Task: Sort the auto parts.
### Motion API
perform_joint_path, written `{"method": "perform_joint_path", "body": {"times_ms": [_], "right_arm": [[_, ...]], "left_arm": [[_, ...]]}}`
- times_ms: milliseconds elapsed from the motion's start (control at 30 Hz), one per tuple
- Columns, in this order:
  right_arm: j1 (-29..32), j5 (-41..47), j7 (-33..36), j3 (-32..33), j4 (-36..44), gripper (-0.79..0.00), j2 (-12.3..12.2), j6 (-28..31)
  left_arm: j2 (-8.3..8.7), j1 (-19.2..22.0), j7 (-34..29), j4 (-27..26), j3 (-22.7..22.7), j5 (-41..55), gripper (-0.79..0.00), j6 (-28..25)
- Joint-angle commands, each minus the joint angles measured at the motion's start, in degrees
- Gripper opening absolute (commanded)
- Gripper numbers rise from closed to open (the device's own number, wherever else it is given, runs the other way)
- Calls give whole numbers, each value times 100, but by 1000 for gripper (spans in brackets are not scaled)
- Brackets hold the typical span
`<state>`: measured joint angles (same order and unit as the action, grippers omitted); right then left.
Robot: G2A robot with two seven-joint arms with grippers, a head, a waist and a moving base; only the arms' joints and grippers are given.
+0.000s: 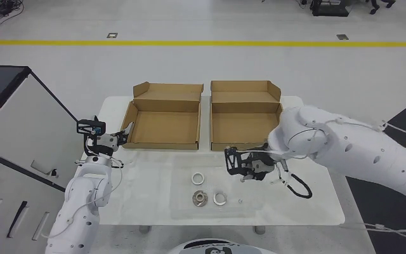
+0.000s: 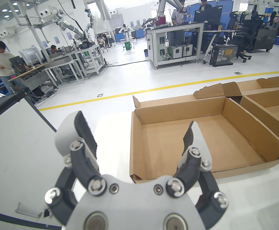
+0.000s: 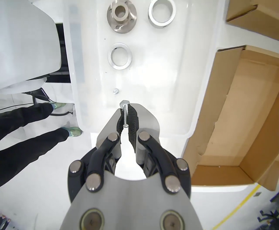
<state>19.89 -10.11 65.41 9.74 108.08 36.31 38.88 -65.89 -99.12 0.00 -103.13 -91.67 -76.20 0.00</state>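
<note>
Across the white table [image 1: 304,203], both far-edge brown cardboard boxes [image 1: 166,127] were found empty; a silver bolt [image 3: 124,115] was clamped in the right gripper [image 3: 126,109]; the left gripper [image 2: 135,118] was spread.

You'll see a bolt [image 3: 124,116] of bright threaded metal between black ribbed rubbery pads [image 3: 132,122]. The rings [image 3: 119,56] are polished metal; the flange [image 3: 121,16], at 9 o'clock of one, is duller grey. The boxes [image 1: 166,127] are matt brown cardboard and the tray [image 3: 165,82] is glossy white plastic.

- Right arm [image 1: 342,143] and left arm [image 1: 89,197] look white and rounded to me.
- Black cable [image 1: 298,187] loops at centre right.
- Left gripper [image 2: 135,123], right gripper [image 3: 126,113]: grey plates, black links, silver screws.
</note>
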Motion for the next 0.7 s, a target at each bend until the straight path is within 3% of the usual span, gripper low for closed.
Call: {"method": "perform_joint_path", "body": {"times_ms": [0,167,300,433,533,667], "right_arm": [[21,-106,-583,0,-209,-785,-253,584],[64,-513,-1907,45,-651,-785,-825,1907],[213,-598,-2607,195,-476,-785,-1152,1913],[381,-1245,-3796,336,-293,-785,-1411,1913],[465,-2049,-4954,373,-206,-785,-1568,1913],[492,-3549,-7019,309,-222,-785,-1733,1913]], "left_arm": [[0,0,0,0,0,0,0,0],[0,0,0,0,0,0,0,0],[0,0,0,0,0,0,0,0],[0,0,0,0,0,0,0,0],[0,0,0,0,0,0,0,0],[0,0,0,0,0,0,0,0]]}}
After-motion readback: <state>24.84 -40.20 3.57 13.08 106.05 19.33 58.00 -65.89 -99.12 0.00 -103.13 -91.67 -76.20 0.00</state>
